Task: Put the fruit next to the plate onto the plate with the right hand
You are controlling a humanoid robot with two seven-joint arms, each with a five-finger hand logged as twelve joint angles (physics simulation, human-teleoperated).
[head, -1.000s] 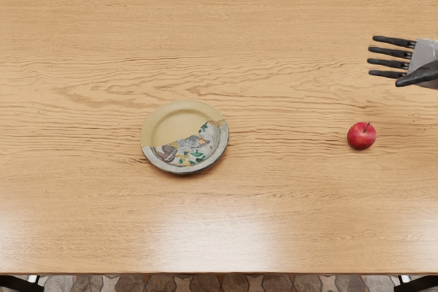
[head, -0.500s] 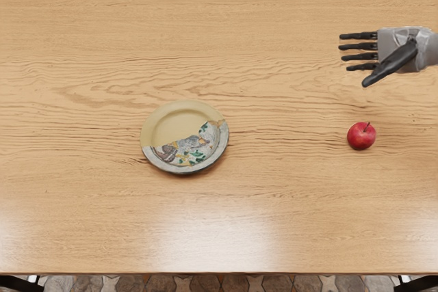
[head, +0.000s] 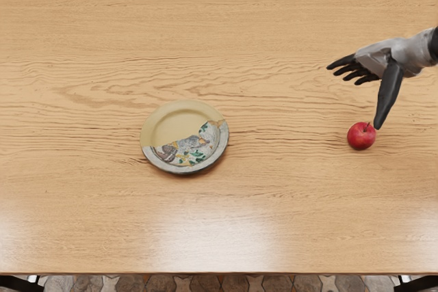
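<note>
Head view: the right hand (head: 378,65) has its fingers (head: 342,63) spread wide and holds nothing. It hangs just above the red apple (head: 361,135). The apple sits on the table (head: 274,203), well apart from the plate (head: 171,122). The apple is round, so a bump from the thumb (head: 387,94) could make it roll away.

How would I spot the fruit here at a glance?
Start at the wooden table, then look well right of the painted plate. Near the open right robot hand sits a small apple, the only red thing there.
</note>
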